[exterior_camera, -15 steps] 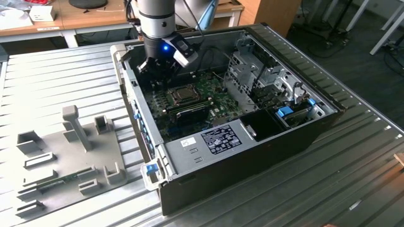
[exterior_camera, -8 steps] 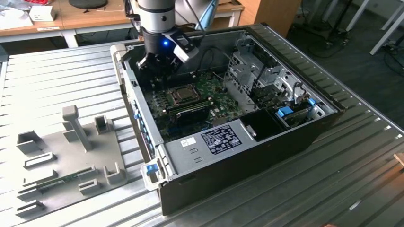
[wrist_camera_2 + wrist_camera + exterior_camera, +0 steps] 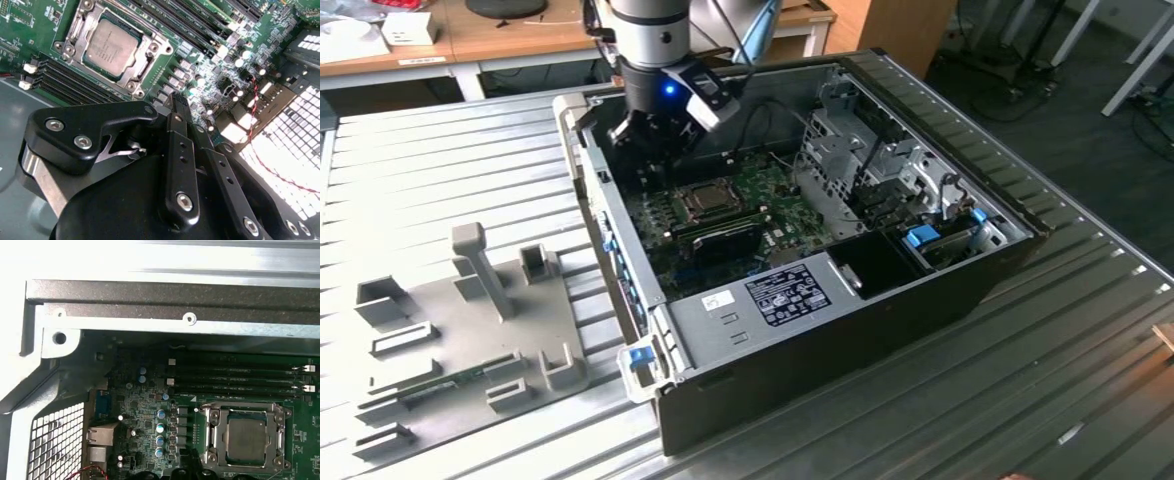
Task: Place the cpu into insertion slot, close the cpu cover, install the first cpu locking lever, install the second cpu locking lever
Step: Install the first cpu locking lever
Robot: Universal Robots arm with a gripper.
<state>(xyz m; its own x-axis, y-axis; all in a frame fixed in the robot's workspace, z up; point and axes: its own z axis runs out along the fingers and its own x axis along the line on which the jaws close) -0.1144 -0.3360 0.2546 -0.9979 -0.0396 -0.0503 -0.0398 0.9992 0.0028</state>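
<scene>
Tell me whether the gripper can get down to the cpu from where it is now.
Probably yes. The gripper hangs inside the open case, close beside the cpu and its metal cover. Only low circuit board lies between them, and nothing stands over the chip.

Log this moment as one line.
gripper: over board, off the slot | cpu: in slot | cover: down around cpu

gripper: I hang inside the open computer case, far-left corner | cpu: lies in the insertion slot, just near-right of me | grey fixture plate: left, outside case
</scene>
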